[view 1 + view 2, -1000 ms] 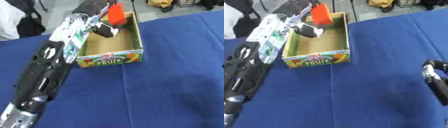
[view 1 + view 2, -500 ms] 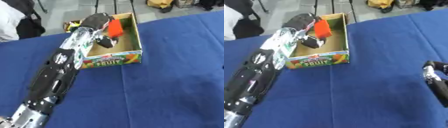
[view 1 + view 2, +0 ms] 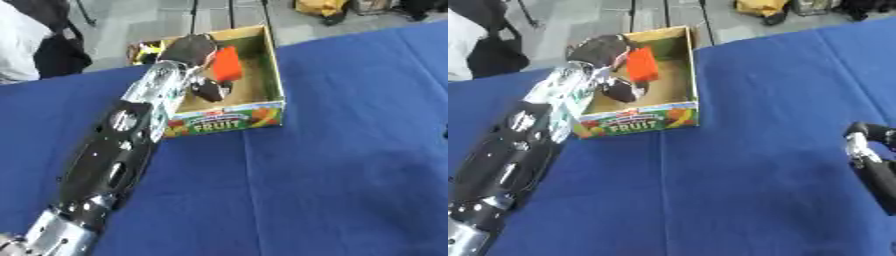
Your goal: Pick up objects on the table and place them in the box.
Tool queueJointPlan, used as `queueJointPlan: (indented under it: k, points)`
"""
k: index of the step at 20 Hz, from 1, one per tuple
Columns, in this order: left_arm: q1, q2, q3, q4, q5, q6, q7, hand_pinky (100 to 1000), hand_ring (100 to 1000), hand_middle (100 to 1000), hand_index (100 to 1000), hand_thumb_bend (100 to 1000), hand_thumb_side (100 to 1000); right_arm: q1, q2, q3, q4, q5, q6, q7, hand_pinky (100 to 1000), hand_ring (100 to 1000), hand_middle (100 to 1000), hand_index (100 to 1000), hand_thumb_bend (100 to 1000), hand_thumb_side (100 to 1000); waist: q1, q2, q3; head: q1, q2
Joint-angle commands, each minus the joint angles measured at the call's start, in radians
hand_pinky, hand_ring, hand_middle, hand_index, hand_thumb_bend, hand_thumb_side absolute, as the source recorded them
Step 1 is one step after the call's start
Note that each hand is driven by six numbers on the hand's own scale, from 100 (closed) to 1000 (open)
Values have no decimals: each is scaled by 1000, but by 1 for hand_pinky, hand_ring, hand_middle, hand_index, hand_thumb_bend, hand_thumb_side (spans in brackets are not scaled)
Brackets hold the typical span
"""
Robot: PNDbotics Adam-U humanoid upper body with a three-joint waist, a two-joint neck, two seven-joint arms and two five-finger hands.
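Currently the left robot hand (image 3: 194,50) is reached over the open cardboard fruit box (image 3: 262,111) at the far side of the blue worktop (image 3: 332,170), fingers curled round an orange block (image 3: 227,64) held inside the box above its floor. Right robot hand (image 3: 857,136) shows only at the right edge of the right eye view; can't tell how its fingers stand.

box (image 3: 262,112) front panel | reads "FRUIT" | smaller print unreadable
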Motion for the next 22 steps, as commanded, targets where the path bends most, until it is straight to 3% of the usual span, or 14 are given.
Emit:
queueJointPlan:
  k: [1,2,3,4,5,7,10,17,18,20,22]
  points:
    - [-22,15,14,-11,-21,4,-5,629,848,901,1000,139,443,-2,-12,-2,-21,-3,-1,3,751,951,682,764,100,684,-7,-22,1,2,-9]
    - [-21,16,16,-12,-29,7,-4,658,871,923,1000,204,496,-2,-12,-2,-21,-3,-1,3,751,951,682,764,100,684,-7,-22,1,1,-9]
    - [-21,17,17,-12,-38,11,-2,698,912,963,1000,386,622,-2,-12,-3,-21,-2,-1,3,751,951,682,764,100,683,-7,-22,2,1,-9]
    - [-21,18,19,-11,-49,17,0,709,919,965,1000,427,654,-2,-11,-3,-21,-2,-1,3,752,951,682,764,100,684,-7,-22,1,1,-8]
    - [-21,18,21,-10,-59,23,1,724,931,970,1000,524,742,-2,-11,-3,-21,-2,-1,3,752,951,682,764,100,683,-7,-22,1,1,-8]
    - [-20,19,25,-8,-76,35,3,745,951,979,1000,631,843,-2,-11,-4,-21,-3,-1,2,752,951,682,764,100,683,-6,-23,-1,0,-8]
    - [-19,18,31,-5,-89,54,6,750,957,980,1000,658,860,-2,-11,-4,-21,-3,-1,3,752,951,682,763,100,682,-6,-22,-3,0,-7]
    - [-14,22,36,-19,-70,67,32,724,936,952,1000,576,852,-1,-9,-5,-21,-5,1,2,752,952,683,763,100,680,-8,-20,-3,-3,-6]
    - [-14,25,36,-32,-59,65,40,715,928,944,1000,540,850,0,-9,-6,-21,-5,2,2,752,952,683,763,100,680,-8,-20,-1,-5,-4]
    - [-11,35,35,-78,-46,72,72,671,888,901,1000,378,832,1,-9,-6,-21,-6,2,1,752,952,683,763,100,680,-10,-21,4,-8,-3]
    - [0,49,36,-168,11,87,128,628,844,860,985,291,865,2,-8,-8,-21,-6,2,-1,752,952,683,763,100,679,-12,-21,12,-14,1]
